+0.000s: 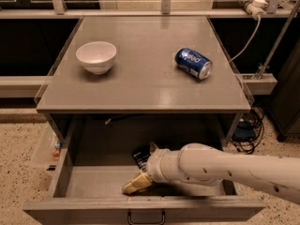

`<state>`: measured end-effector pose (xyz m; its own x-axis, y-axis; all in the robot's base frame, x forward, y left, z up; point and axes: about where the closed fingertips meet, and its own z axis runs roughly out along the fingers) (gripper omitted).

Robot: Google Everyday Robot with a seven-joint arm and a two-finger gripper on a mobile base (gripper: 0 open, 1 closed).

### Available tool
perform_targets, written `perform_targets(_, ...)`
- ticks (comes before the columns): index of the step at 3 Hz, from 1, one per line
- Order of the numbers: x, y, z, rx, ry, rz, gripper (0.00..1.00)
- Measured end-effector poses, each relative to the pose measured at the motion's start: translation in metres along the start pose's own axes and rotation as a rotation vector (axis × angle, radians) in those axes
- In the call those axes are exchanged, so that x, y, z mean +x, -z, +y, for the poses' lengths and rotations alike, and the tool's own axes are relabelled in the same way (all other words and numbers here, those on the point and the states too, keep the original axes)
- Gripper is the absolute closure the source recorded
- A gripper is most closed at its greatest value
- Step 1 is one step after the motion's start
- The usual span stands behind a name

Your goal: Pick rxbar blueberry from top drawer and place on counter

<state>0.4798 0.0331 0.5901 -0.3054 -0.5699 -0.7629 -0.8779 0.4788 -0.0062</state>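
Note:
The top drawer point(70, 172) stands pulled open below the counter point(140, 86). The rxbar blueberry point(139, 156), a dark wrapper with white print, lies on the drawer floor near the middle, and my wrist partly covers it. My gripper point(136, 183) reaches in from the right on a white arm, its tan tip low over the drawer floor, just in front of and slightly left of the bar. I cannot tell whether it touches the bar.
A white bowl point(96, 56) sits on the counter's left. A blue soda can point(193, 63) lies on its side at the right. A clear bin point(46, 149) hangs at the drawer's left. Cables point(248, 125) lie on the floor at the right.

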Motion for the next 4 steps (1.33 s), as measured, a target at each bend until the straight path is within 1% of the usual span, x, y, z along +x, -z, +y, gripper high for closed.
perform_targets(1,0.0056,-0.0057,0.0089,-0.015,0.015,0.03,0.18)
perform_targets(2,0.0056,-0.0064,0.0098,-0.017,0.016,0.032,0.43)
perform_targets(4,0.0056,-0.0064,0.0098,-0.017,0.016,0.032,0.87)
